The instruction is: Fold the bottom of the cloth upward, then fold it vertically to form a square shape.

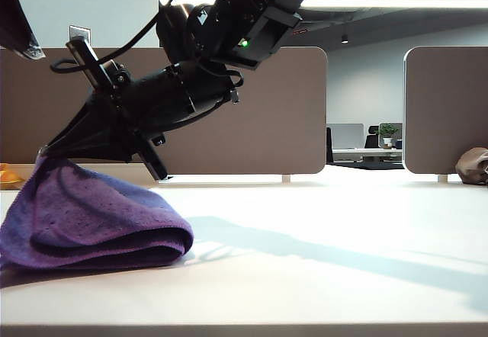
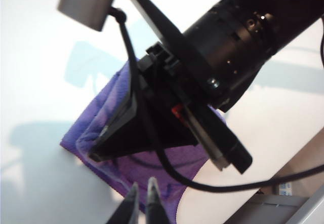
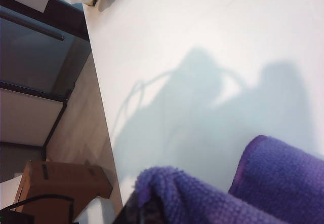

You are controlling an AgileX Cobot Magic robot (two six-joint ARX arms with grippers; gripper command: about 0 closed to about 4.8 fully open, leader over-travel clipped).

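Purple fuzzy microfibre cloth lies doubled on the white worktop, right claw pinching its lifted edge mid-fold, left claw closed empty above

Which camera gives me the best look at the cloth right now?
The exterior view: the cloth lies folded over on the table's left, one edge lifted by the right gripper. The left wrist view has it largely hidden behind the right arm, the left gripper above it. The right wrist view shows only close-up folds.
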